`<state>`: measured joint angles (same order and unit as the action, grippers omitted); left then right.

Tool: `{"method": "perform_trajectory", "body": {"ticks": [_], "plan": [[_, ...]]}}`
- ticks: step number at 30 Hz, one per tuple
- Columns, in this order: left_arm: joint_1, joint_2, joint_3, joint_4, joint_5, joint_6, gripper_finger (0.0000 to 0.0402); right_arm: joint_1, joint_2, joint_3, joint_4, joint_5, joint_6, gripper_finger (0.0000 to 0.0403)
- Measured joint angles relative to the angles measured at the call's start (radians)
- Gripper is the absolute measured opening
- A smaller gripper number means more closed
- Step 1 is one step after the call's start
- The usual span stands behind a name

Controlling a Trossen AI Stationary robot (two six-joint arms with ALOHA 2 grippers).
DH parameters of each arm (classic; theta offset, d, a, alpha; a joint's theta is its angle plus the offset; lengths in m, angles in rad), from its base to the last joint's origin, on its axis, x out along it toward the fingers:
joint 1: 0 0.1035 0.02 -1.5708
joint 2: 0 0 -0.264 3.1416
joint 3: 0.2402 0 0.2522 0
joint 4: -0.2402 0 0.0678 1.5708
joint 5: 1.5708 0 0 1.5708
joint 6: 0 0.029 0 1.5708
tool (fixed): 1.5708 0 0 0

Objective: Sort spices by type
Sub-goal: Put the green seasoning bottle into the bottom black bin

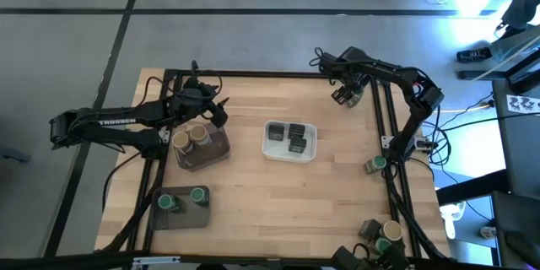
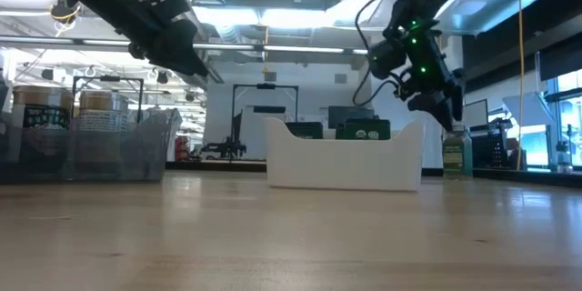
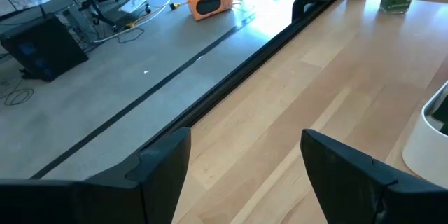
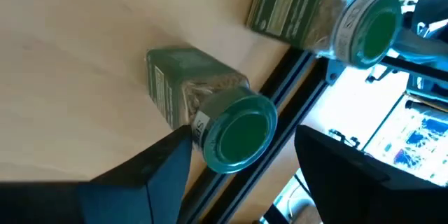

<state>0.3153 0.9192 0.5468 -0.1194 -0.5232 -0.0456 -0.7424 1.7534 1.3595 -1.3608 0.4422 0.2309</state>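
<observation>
Seen from above, we found the left hand hovering over the far edge of a dark grey tray that held two tan-topped jars; its fingers were spread and gripped nothing, as the left wrist view made plain. Nearer the front edge of the surface, a second grey tray carried two green-lidded jars. At centre, a white tray contained three dark tins.

On the right, the right hand hung above the far corner, its fingers apart and empty. One green-lidded jar stood at the right rim, and more jars waited in the near right corner.

We judged the step in hand to be the pickup of a loose green-lidded jar at the right edge. Done well, that would mean bringing the open fingers down either side of the jar's body, below the lid, closing squarely, and lifting clear of the frame rail alongside before crossing to the tray of like jars.

Only the right wrist view showed two jars close up, the second just beside the first. The low view alone showed how high both hands rode above the surface, and hid the front tray entirely.
</observation>
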Motion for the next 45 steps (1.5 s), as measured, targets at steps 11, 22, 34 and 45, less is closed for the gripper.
{"method": "perform_trajectory", "body": {"ticks": [11,22,34,45], "plan": [[0.0,0.0,0.0,-0.003,0.0,0.019,0.0269,-0.055,-0.008,-0.006,0.05,0.012,-0.071,0.025],[0.0,0.0,0.0,-0.004,0.0,0.027,0.0269,-0.111,-0.008,-0.007,0.048,-0.096,-0.06,0.025],[0.0,0.0,0.0,-0.004,0.0,0.025,0.0269,-0.116,-0.011,-0.082,0.067,-0.017,-0.001,0.025],[0.0,0.0,0.0,-0.004,0.0,0.021,0.0269,-0.079,-0.013,-0.085,0.09,-0.032,-0.003,0.025]]}}
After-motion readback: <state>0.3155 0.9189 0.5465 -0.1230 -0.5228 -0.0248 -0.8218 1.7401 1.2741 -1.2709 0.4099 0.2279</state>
